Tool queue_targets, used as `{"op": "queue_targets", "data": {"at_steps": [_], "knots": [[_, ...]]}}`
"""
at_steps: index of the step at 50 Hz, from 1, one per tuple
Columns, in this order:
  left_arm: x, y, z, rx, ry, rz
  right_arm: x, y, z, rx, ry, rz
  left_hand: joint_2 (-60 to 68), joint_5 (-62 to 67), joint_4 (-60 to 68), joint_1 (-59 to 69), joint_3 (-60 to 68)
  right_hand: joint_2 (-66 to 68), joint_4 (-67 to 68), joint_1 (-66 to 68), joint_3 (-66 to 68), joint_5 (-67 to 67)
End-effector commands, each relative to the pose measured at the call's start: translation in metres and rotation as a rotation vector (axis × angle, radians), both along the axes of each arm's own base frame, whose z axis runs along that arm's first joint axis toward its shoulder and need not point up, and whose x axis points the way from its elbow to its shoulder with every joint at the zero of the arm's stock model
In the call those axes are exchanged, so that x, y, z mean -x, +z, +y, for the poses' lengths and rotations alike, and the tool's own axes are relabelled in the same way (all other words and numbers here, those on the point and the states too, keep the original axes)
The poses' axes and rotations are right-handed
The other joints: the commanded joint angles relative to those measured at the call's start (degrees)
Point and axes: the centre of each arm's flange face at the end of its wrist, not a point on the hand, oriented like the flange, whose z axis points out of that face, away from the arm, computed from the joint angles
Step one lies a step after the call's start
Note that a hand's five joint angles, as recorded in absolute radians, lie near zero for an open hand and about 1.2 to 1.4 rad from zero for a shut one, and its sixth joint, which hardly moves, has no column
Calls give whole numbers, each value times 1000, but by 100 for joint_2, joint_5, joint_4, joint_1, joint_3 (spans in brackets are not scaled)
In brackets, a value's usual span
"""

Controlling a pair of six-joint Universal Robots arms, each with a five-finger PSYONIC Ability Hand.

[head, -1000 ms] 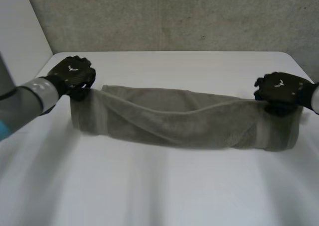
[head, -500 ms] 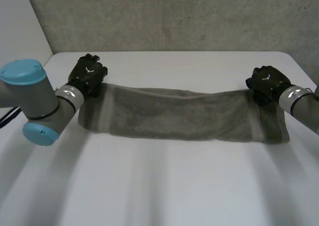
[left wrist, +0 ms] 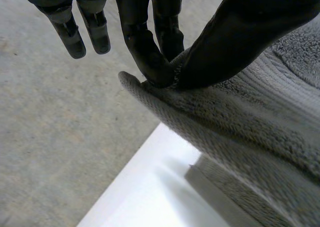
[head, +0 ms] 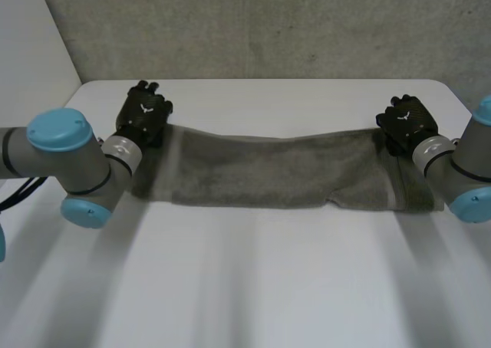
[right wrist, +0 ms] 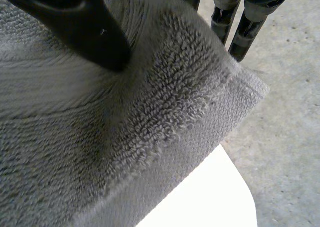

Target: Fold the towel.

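A grey terry towel (head: 268,172) lies stretched in a long, narrow band across the smooth white surface (head: 245,287), its far corners pinched between thumb and fingers by the left robot hand (left wrist: 250,32) and the right robot hand (right wrist: 75,17), whose wrist views bring out its looped pile and flat-woven border.

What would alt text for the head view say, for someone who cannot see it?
A long grey towel lies stretched sideways across a white table, pinched at its far corners by two black robot hands. The left hand holds the towel's left end, the right hand its right end.
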Motion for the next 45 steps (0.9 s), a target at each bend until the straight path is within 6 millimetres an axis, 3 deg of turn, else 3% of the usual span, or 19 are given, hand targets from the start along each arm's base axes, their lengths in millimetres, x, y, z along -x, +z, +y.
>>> {"op": "queue_targets", "data": {"at_steps": [1,2,3,7,9,15,17,18,20,24,26,29,32,38,45], "knots": [[3,-20,2,-38,-2,-18,-5,-15,-5,17,-49,12,-291,-277,-316,-84,-284,-7340,-383,-7154,-270,-6397],[4,-20,2,-36,-2,-17,-5,-15,-5,17,-49,12,-2889,-2875,-316,-2682,-284,-7356,-383,-7170,-270,-6397],[3,-17,1,-30,4,-15,-1,-9,-9,43,-94,9,-3880,-3867,-316,-3674,-284,-7356,-383,-7171,-270,-6397],[0,1,0,5,35,-4,3,7,-11,83,-144,4,-4580,-4567,-316,-4373,-284,-7356,-383,-7171,-270,-6397],[-4,30,2,58,52,14,4,32,-7,122,-151,-8,-6622,-6608,-316,-6415,-284,-7356,-383,-7171,-270,-6397],[-13,60,16,89,61,24,9,55,8,131,-161,-42,-6750,-6737,-316,-6543,-284,-7356,-383,-7171,-270,-6397],[-18,74,30,100,61,26,13,75,22,128,-167,-66,-6767,-6741,-316,-6560,-284,-7356,-383,-7171,-270,-6397],[-18,74,30,100,61,26,13,75,22,128,-167,-66,-6767,-6741,-316,-6560,-284,-7356,-383,-7171,-270,-6397],[-22,80,44,90,61,16,17,81,42,62,-170,-61,-6767,-6741,-316,-6560,-284,-7356,-383,-7171,-270,-6397],[-26,73,55,45,63,-11,19,70,61,-51,-165,-39,-6767,-6741,-316,-6560,-284,-7356,-383,-7171,-270,-6397],[-31,59,61,-17,71,-58,20,54,78,-169,-138,-18,-6767,-6741,-316,-6560,-284,-7356,-383,-7171,-270,-6397],[-39,44,66,-80,84,-118,24,44,88,-218,-111,-19,-6717,-6703,-316,-6510,-284,-7040,-383,-6855,-270,-6397],[-45,33,71,-122,90,-152,34,32,91,-252,-92,-32,-6700,-6686,-316,-6493,-284,-6250,-383,-6064,-270,-6291],[-49,10,82,-193,87,-178,46,16,95,-303,-84,-51,-6716,-6703,-316,-6510,-284,-6179,-383,-5994,-270,-6220],[-49,-13,79,-242,89,-200,55,5,95,-296,-100,-39,-6700,-6686,-316,-6493,-284,-5759,-383,-5574,-270,-5800]]}}
